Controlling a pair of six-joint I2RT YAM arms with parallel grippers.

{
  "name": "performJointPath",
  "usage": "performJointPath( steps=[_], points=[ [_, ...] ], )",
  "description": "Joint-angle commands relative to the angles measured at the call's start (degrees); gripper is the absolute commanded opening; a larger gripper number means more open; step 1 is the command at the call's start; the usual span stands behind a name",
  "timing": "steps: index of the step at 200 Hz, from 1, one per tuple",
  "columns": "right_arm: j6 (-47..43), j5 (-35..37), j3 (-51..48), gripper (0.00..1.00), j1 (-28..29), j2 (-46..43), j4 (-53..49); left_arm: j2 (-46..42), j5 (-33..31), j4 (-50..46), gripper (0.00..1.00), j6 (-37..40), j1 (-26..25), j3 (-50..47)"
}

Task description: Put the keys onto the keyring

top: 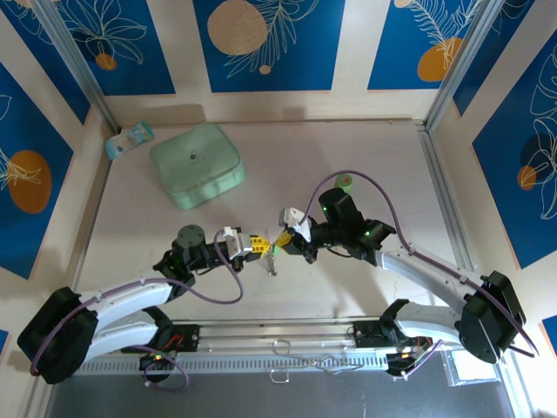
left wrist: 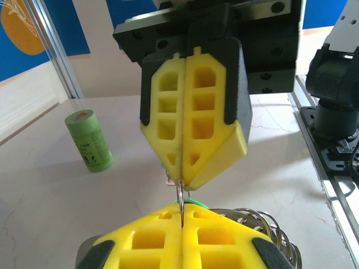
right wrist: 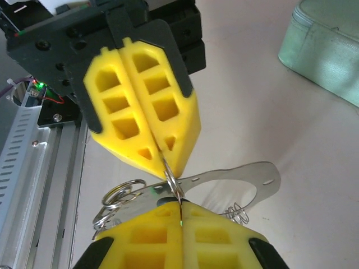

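Observation:
My left gripper point(top: 259, 246) and right gripper point(top: 284, 242) meet tip to tip above the middle of the table. Both are shut on a thin split ring point(right wrist: 175, 185) of the keyring, which spans the small gap between them. In the right wrist view the keyring's flat silvery band point(right wrist: 247, 171) curves off to the right, and several loose rings point(right wrist: 119, 193) hang at the left. A key's green head point(left wrist: 194, 201) peeks out just behind my left fingertips point(left wrist: 168, 216). Its blade is hidden. A part of the keyring point(top: 272, 264) dangles below the grippers.
A mint-green square box point(top: 197, 164) stands at the back left, with a small packet point(top: 129, 139) beside it. A green cylinder point(top: 344, 182) stands upright behind the right arm. A metal rail point(top: 287, 335) runs along the near edge.

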Motion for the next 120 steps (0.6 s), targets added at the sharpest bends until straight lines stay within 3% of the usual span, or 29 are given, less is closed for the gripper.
performJointPath(
  steps=[1, 36, 61, 72, 120],
  points=[
    [1.7, 1.34, 1.03, 0.0, -1.02, 2.01, -1.07, -0.44, 4.21, 5.78, 0.0, -1.39, -0.45, 0.61],
    [1.86, -1.1, 0.41, 0.0, -0.94, 1.89, -0.23, 0.18, 3.99, 6.54, 0.0, -1.34, -0.47, 0.61],
    [1.57, -1.84, -1.71, 0.28, -1.03, -1.12, 3.17, 0.77, 3.95, 6.73, 0.0, -1.39, -0.55, 0.43],
    [0.87, -2.54, -2.87, 0.32, -1.03, -2.64, 4.54, 1.18, 3.95, 7.35, 0.0, -1.57, -0.54, 0.26],
    [0.04, -2.26, -6.92, 0.34, -1.5, -6.84, 10.64, 4.11, 4.21, 12.56, 0.0, -4.02, -0.55, -0.96]
  ],
)
